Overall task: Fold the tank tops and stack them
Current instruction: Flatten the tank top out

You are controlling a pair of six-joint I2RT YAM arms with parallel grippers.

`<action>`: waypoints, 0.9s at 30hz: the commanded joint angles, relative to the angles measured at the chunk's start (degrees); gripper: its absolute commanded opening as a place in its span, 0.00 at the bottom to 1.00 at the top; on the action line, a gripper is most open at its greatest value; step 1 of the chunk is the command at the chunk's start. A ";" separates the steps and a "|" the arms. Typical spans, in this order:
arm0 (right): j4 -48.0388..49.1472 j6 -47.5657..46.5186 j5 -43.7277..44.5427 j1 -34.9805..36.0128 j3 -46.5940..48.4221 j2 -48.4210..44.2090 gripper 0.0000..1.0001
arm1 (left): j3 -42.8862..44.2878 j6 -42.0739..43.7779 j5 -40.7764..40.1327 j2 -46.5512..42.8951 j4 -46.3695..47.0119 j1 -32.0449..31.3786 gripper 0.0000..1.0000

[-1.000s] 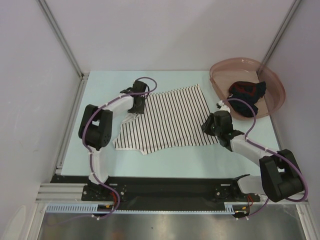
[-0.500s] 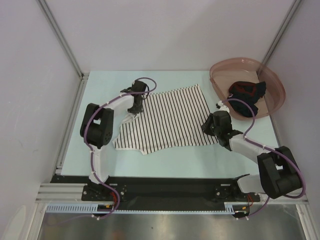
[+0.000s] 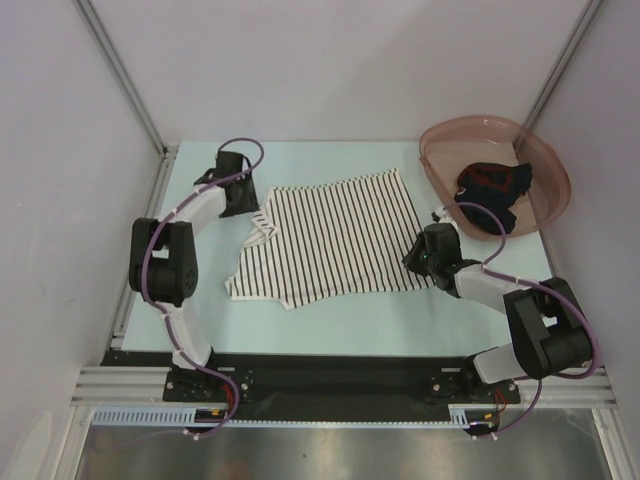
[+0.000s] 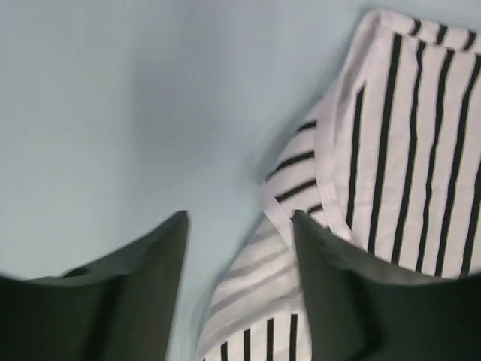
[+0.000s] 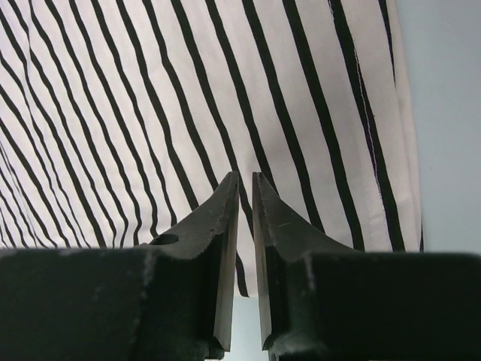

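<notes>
The white tank top with thin black stripes (image 3: 330,240) lies spread flat on the pale table (image 3: 340,320). My left gripper (image 3: 244,200) hovers open just off its upper left corner. In the left wrist view the gripper (image 4: 239,218) has a folded strap (image 4: 301,195) below its gap, and the fingers (image 4: 338,293) grip nothing. My right gripper (image 3: 422,258) is low at the shirt's lower right corner. In the right wrist view this gripper (image 5: 245,177) points at the striped cloth (image 5: 150,113) near the hem, jaws only a thin slit apart, nothing between them. The dark tank top (image 3: 492,192) lies crumpled in the basin.
A pink translucent round basin (image 3: 440,135) stands at the back right corner, close behind my right arm. Metal frame posts (image 3: 130,95) and white walls close in the table on the left, back and right.
My left gripper has let go of the shirt's upper left corner and drawn back to the left, off the cloth. My right gripper's jaws have narrowed over the lower right corner.
</notes>
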 commanded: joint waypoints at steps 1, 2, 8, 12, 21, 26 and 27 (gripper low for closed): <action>2.21 0.78 -0.92 -0.35 0.16 0.09 0.18 | -5.30 0.66 3.38 -6.80 4.88 -4.08 0.69; 2.21 0.78 -1.01 -0.52 0.16 0.27 0.18 | -6.27 1.62 2.93 -7.68 5.75 -5.57 0.71; 2.29 1.05 -1.45 -0.96 0.07 0.35 0.18 | -11.28 4.96 3.72 -9.44 8.39 -9.10 0.77; 2.29 1.14 -1.45 -1.05 0.16 0.71 0.18 | -10.24 5.94 2.40 -6.91 7.26 -10.51 0.73; 2.29 1.22 -3.03 -1.76 0.16 0.88 0.17 | -8.04 3.74 2.56 -2.59 4.79 -10.68 0.52; 2.29 1.31 -3.12 -1.84 0.16 0.97 0.17 | -8.30 4.18 2.05 -2.33 5.24 -10.95 0.57; 2.29 1.31 -3.21 -1.84 0.16 0.97 0.17 | -7.95 4.18 1.70 -2.15 5.15 -10.95 0.55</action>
